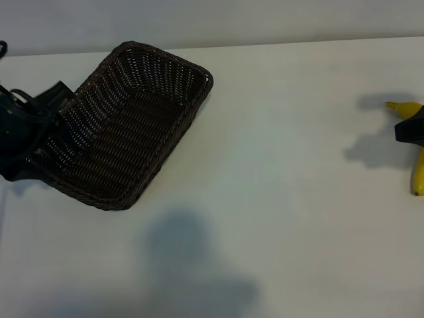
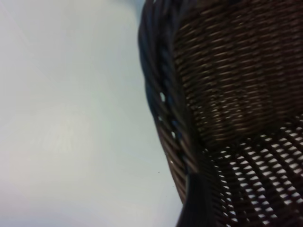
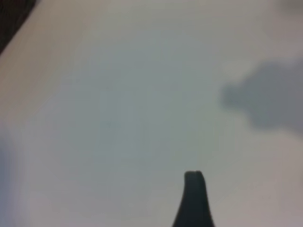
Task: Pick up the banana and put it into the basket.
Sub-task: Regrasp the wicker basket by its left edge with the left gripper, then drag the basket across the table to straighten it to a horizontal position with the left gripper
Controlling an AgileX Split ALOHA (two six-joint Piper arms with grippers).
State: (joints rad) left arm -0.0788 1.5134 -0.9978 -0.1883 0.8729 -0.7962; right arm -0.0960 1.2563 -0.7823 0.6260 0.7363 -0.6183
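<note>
The dark brown wicker basket point(image 1: 126, 142) lies at an angle at the table's far left, with nothing in it. My left gripper point(image 1: 41, 122) is pressed up against its left end. In the left wrist view the braided rim and wall of the basket point(image 2: 227, 85) fill the right half of the picture, and one dark finger point(image 2: 193, 205) lies along the rim. The other finger is out of frame. The yellow banana point(image 1: 419, 173) is at the far right edge. My right gripper point(image 1: 411, 130) covers its middle from above. The right wrist view shows one finger point(image 3: 194, 198) over bare table and no banana.
The white table point(image 1: 285, 165) stretches bare between basket and banana. Soft shadows fall left of the right gripper and across the front middle. The table's back edge meets a pale wall.
</note>
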